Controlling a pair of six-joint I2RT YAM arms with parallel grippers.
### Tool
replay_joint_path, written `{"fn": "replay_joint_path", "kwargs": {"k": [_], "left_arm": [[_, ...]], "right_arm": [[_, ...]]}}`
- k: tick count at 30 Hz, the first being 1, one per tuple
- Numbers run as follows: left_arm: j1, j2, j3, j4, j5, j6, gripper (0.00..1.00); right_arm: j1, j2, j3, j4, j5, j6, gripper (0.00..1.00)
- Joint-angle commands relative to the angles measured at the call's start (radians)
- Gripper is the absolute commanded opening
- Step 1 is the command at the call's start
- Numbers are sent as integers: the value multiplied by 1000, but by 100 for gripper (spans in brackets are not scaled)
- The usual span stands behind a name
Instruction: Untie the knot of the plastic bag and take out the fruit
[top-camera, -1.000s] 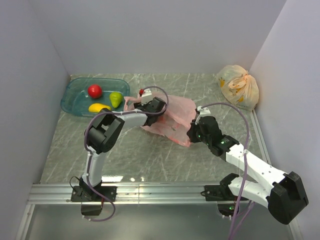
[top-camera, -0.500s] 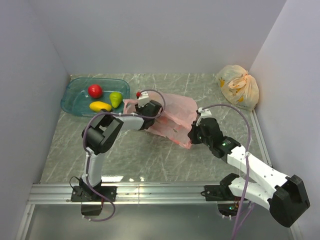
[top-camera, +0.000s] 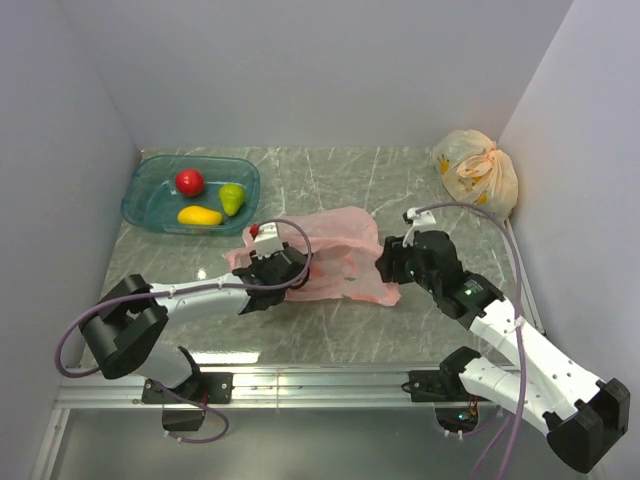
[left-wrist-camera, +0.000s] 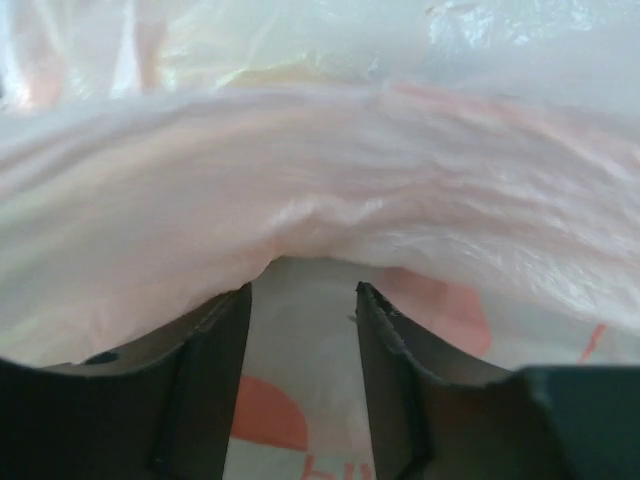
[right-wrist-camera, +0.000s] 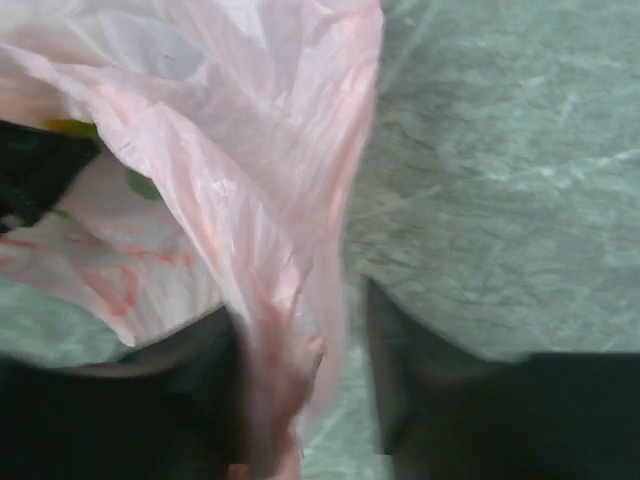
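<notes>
The pink plastic bag (top-camera: 340, 252) lies crumpled and flat at mid-table; its knot is out of view. My left gripper (top-camera: 288, 272) is at the bag's left end. In the left wrist view its fingers (left-wrist-camera: 215, 340) stand apart, a fold of bag film (left-wrist-camera: 320, 170) lies across their tips, and nothing is pinched. My right gripper (top-camera: 392, 262) is at the bag's right end, open, with a loose strand of the bag (right-wrist-camera: 270, 330) hanging against its left finger. Fruit lies in the blue tray (top-camera: 160, 168): a red apple (top-camera: 189, 182), a green pear (top-camera: 232, 198) and a yellow piece (top-camera: 199, 215).
A pale yellow bag with orange print (top-camera: 478, 172) sits tied at the back right corner. Grey walls close in the left, back and right sides. A metal rail (top-camera: 320, 382) runs along the near edge by the arm bases.
My right gripper has opened and let go of the bag's right end. My left arm has stretched low toward the near left, and the bag has shifted with it.
</notes>
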Motion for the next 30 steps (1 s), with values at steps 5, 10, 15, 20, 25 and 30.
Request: {"fn": "replay_joint_path", "kwargs": {"k": [5, 10, 15, 20, 25, 30], "left_arm": [[7, -17, 53, -52, -102, -6, 64], [7, -43, 76, 11, -110, 63, 82], [7, -11, 116, 55, -94, 115, 88], [12, 8, 142, 78, -99, 155, 88], [41, 0, 137, 118, -59, 178, 88], [64, 3, 138, 149, -13, 199, 88]], "right_arm": [[35, 48, 231, -29, -95, -147, 75], [59, 174, 307, 6, -153, -193, 77], [63, 359, 412, 30, -279, -254, 80], [68, 473, 459, 55, -399, -378, 81], [69, 562, 455, 96, -385, -447, 81], [69, 631, 464, 132, -371, -428, 60]]}}
